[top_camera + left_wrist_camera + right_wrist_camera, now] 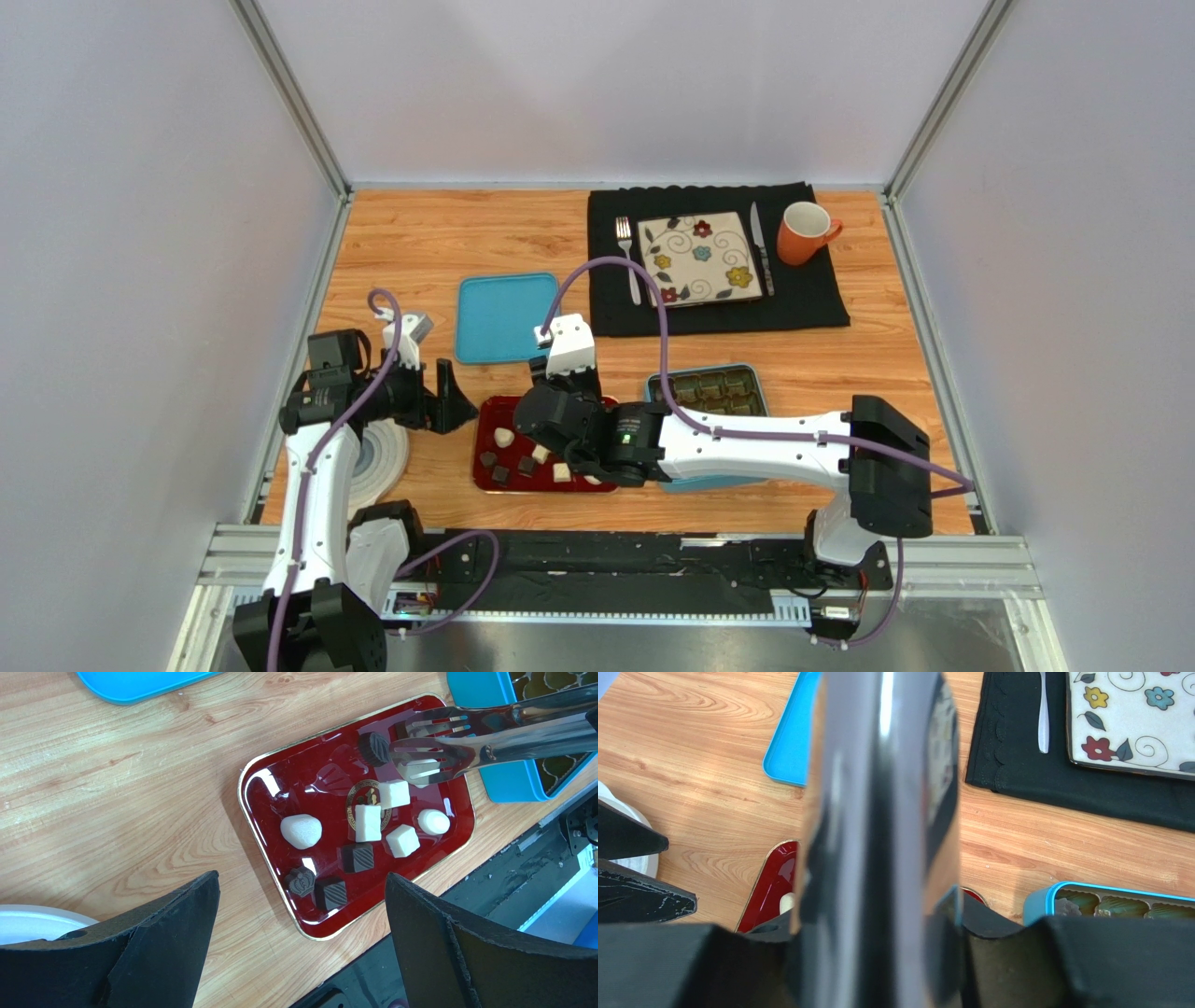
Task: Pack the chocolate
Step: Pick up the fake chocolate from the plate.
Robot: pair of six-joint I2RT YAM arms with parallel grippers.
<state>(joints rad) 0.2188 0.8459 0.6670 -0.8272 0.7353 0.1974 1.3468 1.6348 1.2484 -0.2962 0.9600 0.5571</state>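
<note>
The step in hand looks like picking a piece off the red tray (295, 784) for the blue compartment box (495, 787), which sits just beside the tray at the upper right of the left wrist view. The chocolates (368, 822) lie loose on that tray, white and dark pieces mixed, about ten in sight. Whether the box's cells hold any I cannot tell.

The right pincer (878, 941) is clenched on a pair of metal tongs (484, 738), whose steel fills the gap between its fingers in its own wrist view. The tongs' slotted blades stand apart over the tray's upper right corner. A white piece (421, 770) shows at the lower blade and a round dark piece (372, 747) lies just beside the tips. Whether the white piece is pinched or merely lies beneath the blade is unclear.

The left pincer (449, 398) hangs spread wide, grasping nothing, above the tabletop (105, 798) left of the tray.

Next, I judge, the blades must close squarely on one piece, lift it clear and carry it to a free cell without squeezing it out.
</note>
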